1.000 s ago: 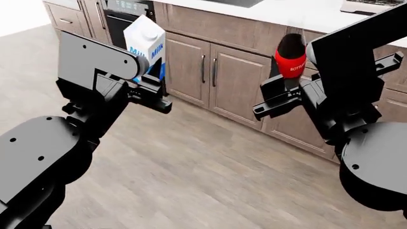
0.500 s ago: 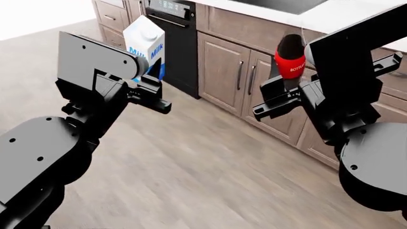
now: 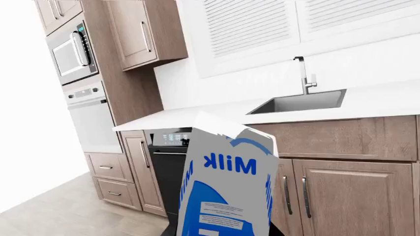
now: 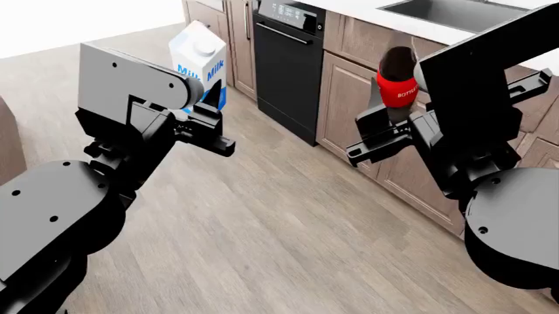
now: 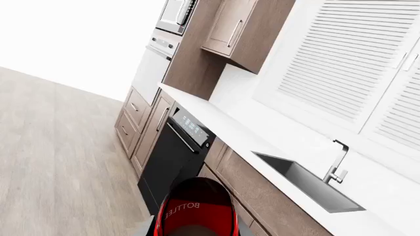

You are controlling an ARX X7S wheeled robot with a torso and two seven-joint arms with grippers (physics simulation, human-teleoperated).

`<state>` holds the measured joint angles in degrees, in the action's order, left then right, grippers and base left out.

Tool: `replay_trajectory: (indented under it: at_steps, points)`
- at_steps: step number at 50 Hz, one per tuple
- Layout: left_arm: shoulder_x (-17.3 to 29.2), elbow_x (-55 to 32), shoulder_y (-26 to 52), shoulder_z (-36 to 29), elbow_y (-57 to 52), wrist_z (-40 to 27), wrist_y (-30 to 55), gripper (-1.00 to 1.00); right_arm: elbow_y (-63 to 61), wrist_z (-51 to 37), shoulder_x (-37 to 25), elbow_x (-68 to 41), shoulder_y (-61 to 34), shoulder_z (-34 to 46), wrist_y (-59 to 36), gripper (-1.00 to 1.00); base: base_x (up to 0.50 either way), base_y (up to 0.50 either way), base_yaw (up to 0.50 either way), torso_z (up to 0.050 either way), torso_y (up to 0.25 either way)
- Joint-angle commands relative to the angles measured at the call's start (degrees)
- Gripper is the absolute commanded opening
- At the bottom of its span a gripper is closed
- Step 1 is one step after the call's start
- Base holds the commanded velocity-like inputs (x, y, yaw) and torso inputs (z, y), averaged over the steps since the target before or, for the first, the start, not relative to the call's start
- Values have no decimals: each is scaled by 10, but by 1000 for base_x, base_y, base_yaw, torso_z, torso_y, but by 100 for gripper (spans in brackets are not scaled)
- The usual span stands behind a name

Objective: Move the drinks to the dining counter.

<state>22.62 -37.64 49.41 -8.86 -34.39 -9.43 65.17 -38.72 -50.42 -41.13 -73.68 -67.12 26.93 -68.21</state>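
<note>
The milk carton point(image 4: 200, 62) is held upright in the air by the left gripper point(image 4: 205, 127), closed on its lower part; the arm's black casing hides the carton's base and much of its near side, and from the left wrist view only the blue-and-white panel point(image 3: 226, 189) fills the foreground, its bottom cut off by the frame edge. The small dark bottle point(image 4: 398, 82) with the red label stands upright in the right gripper point(image 4: 384, 140), clamped around its lower end, which the black fingers cover. In the right wrist view the bottle point(image 5: 195, 209) shows only as a red dome, cropped below. Both drinks hang over bare wood floor point(image 4: 262, 222), well apart from each other. Behind them runs a row of wooden cabinets point(image 4: 349, 85) with a black dishwasher point(image 4: 288, 65) set in, under a white worktop point(image 3: 190, 117) carrying a grey sink point(image 3: 298, 102) and tap point(image 3: 304, 73). A wall oven point(image 3: 92, 118) and microwave point(image 3: 69, 51) stand at the far end.
</note>
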Motion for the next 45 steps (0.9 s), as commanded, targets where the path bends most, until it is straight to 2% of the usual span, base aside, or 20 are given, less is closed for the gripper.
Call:
replay_trajectory:
  at_steps: [1,20,25,45]
  points:
    - [1,2,4,4,-2,-7,-4,-100,-3,-1,-3,12,-4,-3,-3,-100,253,318,453,0,0]
    - [4,-3,1,6,-4,-12,-5,-100,-3,5,-6,8,6,-11,17,-100,233,330,446,1,2]
    - [5,-5,3,7,-3,-13,-5,-100,-4,4,-6,19,-4,9,0,-100,11,18,-8,0,4]
    - [8,-12,2,9,-5,-16,-6,-100,-4,3,-6,19,-13,21,-7,-100,-65,-120,500,1,1]
